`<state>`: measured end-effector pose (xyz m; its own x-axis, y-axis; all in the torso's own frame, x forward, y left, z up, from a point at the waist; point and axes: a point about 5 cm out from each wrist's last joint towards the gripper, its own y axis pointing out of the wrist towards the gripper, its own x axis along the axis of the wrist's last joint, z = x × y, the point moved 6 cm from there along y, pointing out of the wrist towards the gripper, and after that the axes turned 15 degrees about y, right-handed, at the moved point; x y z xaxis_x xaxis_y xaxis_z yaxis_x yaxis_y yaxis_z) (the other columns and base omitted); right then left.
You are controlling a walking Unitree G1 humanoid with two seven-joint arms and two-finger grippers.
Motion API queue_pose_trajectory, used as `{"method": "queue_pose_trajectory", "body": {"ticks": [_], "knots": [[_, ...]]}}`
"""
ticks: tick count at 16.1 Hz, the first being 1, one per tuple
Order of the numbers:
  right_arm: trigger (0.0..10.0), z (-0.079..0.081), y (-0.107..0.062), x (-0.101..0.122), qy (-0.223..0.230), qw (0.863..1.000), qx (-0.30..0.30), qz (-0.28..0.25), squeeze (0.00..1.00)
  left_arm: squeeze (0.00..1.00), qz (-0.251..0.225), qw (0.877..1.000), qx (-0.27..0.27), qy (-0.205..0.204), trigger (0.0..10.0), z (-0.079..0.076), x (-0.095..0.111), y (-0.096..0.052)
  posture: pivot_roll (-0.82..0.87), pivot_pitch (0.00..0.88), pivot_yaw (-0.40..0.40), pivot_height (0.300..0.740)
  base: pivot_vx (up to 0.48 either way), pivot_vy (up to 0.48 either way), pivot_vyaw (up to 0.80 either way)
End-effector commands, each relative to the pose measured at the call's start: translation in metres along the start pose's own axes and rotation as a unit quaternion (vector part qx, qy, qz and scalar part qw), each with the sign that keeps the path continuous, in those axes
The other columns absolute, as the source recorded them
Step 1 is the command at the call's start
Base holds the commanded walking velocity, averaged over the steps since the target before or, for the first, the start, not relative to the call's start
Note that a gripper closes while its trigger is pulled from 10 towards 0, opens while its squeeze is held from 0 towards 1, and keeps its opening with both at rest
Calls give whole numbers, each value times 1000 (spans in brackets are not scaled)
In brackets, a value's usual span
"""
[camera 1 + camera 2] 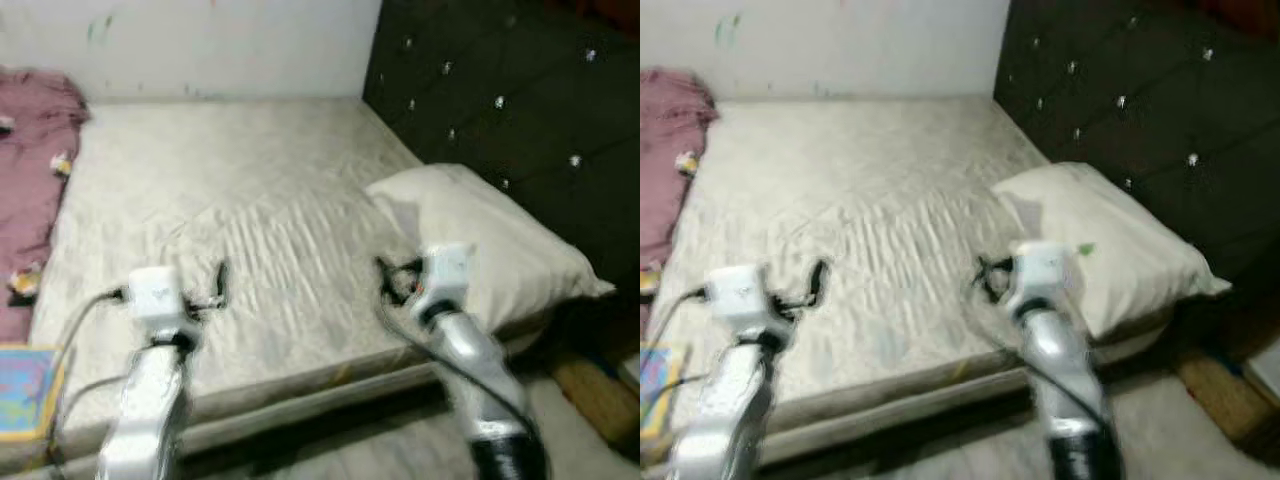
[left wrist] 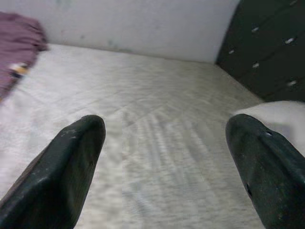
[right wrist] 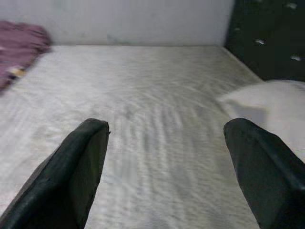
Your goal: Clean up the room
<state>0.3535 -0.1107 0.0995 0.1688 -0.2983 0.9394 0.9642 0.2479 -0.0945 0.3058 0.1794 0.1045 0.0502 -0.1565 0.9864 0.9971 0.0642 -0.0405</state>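
- Here, a wide bed (image 1: 250, 210) with a wrinkled cream-white sheet serves as the landmark; it lies against a white wall (image 1: 220, 40) and a dark tufted headboard (image 1: 500, 110) studded with shiny buttons.
- A cream-white pillow (image 1: 480, 235) rests on the bed's headboard side, near its front corner.
- A crumpled mauve-pink blanket (image 1: 30, 170) lies heaped along the side of the bed opposite the headboard, with small pale objects on it too blurred to identify.
- A bright blue and yellow flat item (image 1: 25, 390) sits on the bed at its front edge, below the blanket.
- The left end effector (image 1: 215, 285) hovers over the bed's front part, its two black fingers (image 2: 62, 171) spread wide and empty.
- The right end effector (image 1: 392, 282) hangs over the bed just beside the pillow, fingers (image 3: 71, 167) likewise spread apart, holding nothing.
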Motion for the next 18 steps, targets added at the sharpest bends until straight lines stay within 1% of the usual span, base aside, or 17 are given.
{"method": "queue_pose_trajectory", "body": {"ticks": [1, 3, 5, 12, 15, 17, 18], "knots": [[10000, -11, -3, 8, -7, 1000, -13, -10, 0, 0, -8, 1000, -12, -5, 10000, -10, 5, 2, -5, 0, -70, 740, 0, 465, 0], [10000, -12, -3, 8, -7, 1000, -13, -10, 0, 0, -8, 1000, -12, -5, 10000, -10, 5, 2, -6, 0, -69, 740, 0, 465, 0], [10000, -10, -2, 8, -18, 1000, -9, -10, 0, 0, -8, 1000, -13, -5, 10000, -10, 6, 2, -7, 0, -69, 740, 0, 465, 0], [10000, -10, -2, 8, -22, 1000, -6, -9, 0, 0, -10, 1000, -12, -5, 10000, -11, 6, 3, -6, 0, -72, 740, 0, 465, 0], [10000, -9, -1, 7, -26, 1000, -5, -9, 0, 0, -11, 1000, -9, -3, 10000, -10, 7, 4, -7, 0, -72, 740, 0, 465, 704], [10000, -9, -1, 7, -26, 1000, -4, -9, 0, 0, -11, 1000, -8, -2, 10000, -10, 7, 4, -7, 0, -72, 740, 0, 465, 469], [10000, -9, -1, 7, -27, 1000, -4, -9, 0, 0, -12, 1000, -8, -2, 10000, -10, 7, 4, -6, 0, -75, 740, 0, 465, 0]]}}
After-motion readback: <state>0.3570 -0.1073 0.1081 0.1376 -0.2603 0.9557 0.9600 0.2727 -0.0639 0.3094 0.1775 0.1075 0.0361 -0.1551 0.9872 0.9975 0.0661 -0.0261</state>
